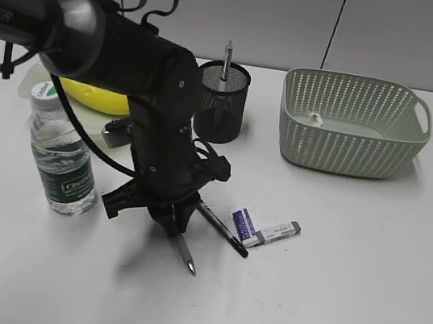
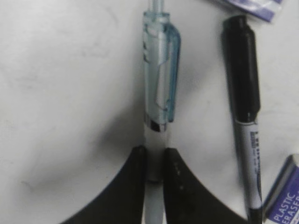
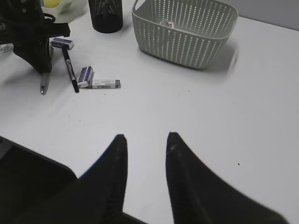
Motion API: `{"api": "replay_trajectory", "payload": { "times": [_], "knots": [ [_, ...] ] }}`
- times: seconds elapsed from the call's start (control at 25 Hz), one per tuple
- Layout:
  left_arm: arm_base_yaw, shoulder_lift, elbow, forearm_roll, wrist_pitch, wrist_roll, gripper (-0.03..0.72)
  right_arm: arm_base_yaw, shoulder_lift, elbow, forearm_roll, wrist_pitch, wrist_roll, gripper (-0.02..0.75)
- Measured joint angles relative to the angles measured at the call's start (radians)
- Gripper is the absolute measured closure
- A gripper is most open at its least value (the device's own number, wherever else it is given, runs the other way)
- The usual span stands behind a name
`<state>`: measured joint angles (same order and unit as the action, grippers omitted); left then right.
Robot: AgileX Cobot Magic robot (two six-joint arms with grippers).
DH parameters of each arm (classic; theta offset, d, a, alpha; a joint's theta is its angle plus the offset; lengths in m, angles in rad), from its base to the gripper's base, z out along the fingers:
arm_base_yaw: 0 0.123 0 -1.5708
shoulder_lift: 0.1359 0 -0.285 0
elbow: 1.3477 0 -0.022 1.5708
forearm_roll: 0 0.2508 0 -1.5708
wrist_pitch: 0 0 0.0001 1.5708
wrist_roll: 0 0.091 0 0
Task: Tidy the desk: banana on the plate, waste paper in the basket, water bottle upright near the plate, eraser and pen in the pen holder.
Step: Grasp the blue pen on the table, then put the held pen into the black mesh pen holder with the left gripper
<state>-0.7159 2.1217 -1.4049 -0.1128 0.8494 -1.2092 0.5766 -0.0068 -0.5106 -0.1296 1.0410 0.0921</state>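
Pen on desk, clamped by left end effector, right end effector parted, empty

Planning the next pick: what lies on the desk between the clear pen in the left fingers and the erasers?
A black marker pen lies between the clear blue-clipped pen and the white-and-purple erasers, shown in the left wrist view.

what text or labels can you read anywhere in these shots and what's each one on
"PLASTIC ERASER", cut off at the frame edge: sleeve of the eraser in the left wrist view.
"PER", tail of a longer word: left arm in the exterior view.
Print on the black marker barrel: too blurred to read.
Dark green label on the water bottle: logo too small to read.
Barcode strip on the second eraser: unreadable.
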Motion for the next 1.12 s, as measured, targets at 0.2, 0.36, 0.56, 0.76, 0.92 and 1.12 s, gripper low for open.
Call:
{"api": "replay_trajectory", "payload": {
  "times": [0.2, 0.36, 0.56, 0.76, 0.92, 1.12],
  "knots": [
    [0.002, -0.066, -0.005, 0.025, 0.024, 0.0, 0.62, 0.0, 0.0, 0.0, 0.0, 0.0, 0.0, 0.496],
    [0.001, -0.13, -0.041, 0.076, 0.008, 0.0, 0.62, 0.0, 0.0, 0.0, -0.002, 0.0, 0.0, 0.496],
    [-0.023, -0.2, -0.088, 0.324, -0.035, 0.0, 0.62, 0.0, 0.0, 0.0, -0.003, 0.0, 0.0, 0.496],
    [-0.029, -0.23, -0.091, 0.614, -0.211, 0.0, 0.62, 0.0, 0.0, 0.0, -0.004, 0.0, 0.0, 0.496],
    [-0.027, -0.22, -0.091, 0.835, -0.414, 0.0, 0.62, 0.0, 0.0, 0.0, -0.004, 0.0, 0.0, 0.497],
    [0.022, -0.165, -0.091, 1.014, -0.542, 0.0, 0.621, 0.0, 0.0, 0.0, -0.004, 0.0, 0.0, 0.497]
  ]
}}
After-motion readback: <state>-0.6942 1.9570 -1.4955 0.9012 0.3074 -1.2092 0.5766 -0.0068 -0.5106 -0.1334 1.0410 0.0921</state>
